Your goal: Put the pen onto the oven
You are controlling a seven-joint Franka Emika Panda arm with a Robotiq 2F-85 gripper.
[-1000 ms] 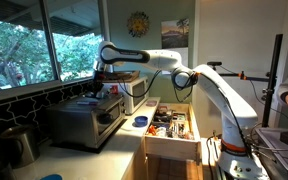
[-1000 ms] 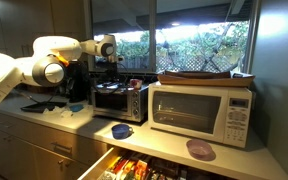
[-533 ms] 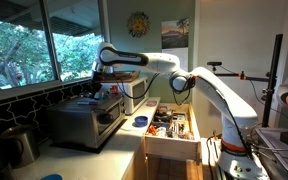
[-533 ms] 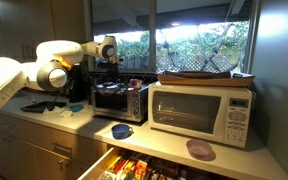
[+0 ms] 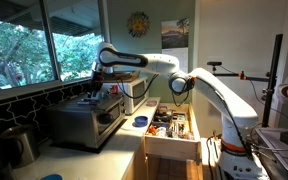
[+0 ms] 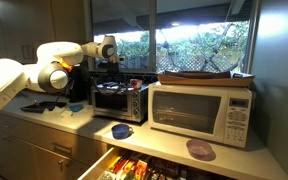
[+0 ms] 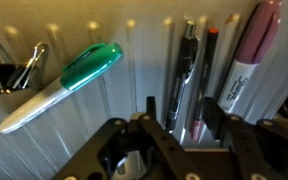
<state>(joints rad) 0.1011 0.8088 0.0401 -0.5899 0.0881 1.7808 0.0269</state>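
Note:
My gripper [image 7: 184, 112] hangs just above the ridged top of the silver toaster oven [image 7: 74, 120], jaws open. A black pen [image 7: 184, 65] and a thin pink pen [image 7: 206, 75] lie on the oven top between the two fingers; neither is held. In both exterior views the gripper [image 5: 96, 88] [image 6: 104, 68] sits low over the oven [image 5: 84, 122] [image 6: 119, 100], which has a dark glass door.
On the oven top also lie a green-capped marker [image 7: 69, 82], a purple marker [image 7: 246, 55] and a black binder clip [image 7: 12, 68]. A white microwave [image 6: 204, 112] stands beside the oven. A blue dish [image 6: 122, 131] sits on the counter above an open drawer [image 5: 169, 125].
The arm has stayed almost still over the oven top; no clear movement of the gripper shows.

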